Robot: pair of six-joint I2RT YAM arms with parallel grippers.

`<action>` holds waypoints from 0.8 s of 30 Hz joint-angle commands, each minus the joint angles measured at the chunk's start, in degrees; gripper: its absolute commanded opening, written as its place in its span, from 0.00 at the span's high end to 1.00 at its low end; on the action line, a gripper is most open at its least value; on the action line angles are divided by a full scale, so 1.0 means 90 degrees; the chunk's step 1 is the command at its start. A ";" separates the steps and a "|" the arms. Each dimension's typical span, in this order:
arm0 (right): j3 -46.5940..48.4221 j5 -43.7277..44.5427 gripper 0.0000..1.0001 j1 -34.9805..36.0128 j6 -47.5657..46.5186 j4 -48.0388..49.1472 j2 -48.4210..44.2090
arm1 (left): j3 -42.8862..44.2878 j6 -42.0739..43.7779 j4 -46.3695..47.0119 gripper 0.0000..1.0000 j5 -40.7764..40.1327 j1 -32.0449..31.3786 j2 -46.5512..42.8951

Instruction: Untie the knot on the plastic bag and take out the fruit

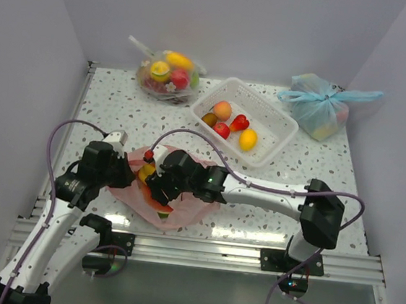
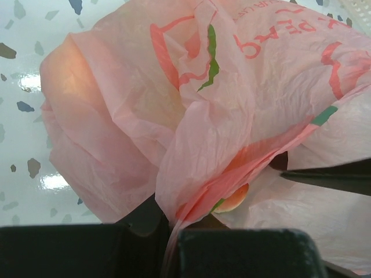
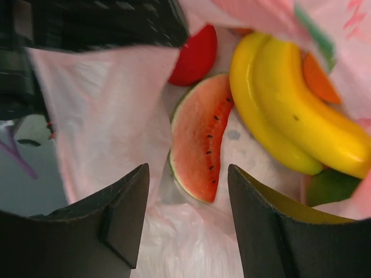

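The pink plastic bag [image 1: 191,207] lies open at the near left of the table; no knot shows. My left gripper [image 1: 130,172] is shut on a fold of its film [image 2: 173,237] at the bag's left edge. My right gripper [image 1: 157,191] is open with its jaws down inside the bag's mouth, straddling the lower end of a watermelon slice [image 3: 200,139] without touching it. Yellow bananas [image 3: 290,110], a red apple [image 3: 197,55], an orange [image 3: 319,78] and a green fruit [image 3: 327,185] lie in the bag beside the slice. In the left wrist view the bag [image 2: 145,104] fills much of the frame.
A white basket [image 1: 279,120] with several fruits stands at the back centre. A clear bag of fruit [image 1: 166,75] is at the back left and a tied light blue bag [image 1: 322,106] at the back right. Walls close three sides.
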 commanded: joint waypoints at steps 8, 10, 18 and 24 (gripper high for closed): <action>-0.0192 -0.0085 0.47 0.0044 0.0845 0.1033 0.1076 | 0.0744 -0.0050 -0.1051 1.00 0.0133 0.0036 -0.0056; -0.0105 -0.0134 0.48 0.0054 0.0885 0.1053 0.1242 | 0.0754 -0.0030 -0.1100 1.00 0.0143 0.0036 -0.0075; 0.0188 -0.0554 0.25 0.0259 0.0729 0.0702 0.1877 | 0.0578 -0.0166 -0.1100 1.00 0.0231 0.0036 -0.0114; 0.0267 -0.0398 0.20 0.0347 0.0651 0.0457 0.2229 | 0.0461 -0.0215 -0.1022 1.00 0.0270 0.0036 -0.0124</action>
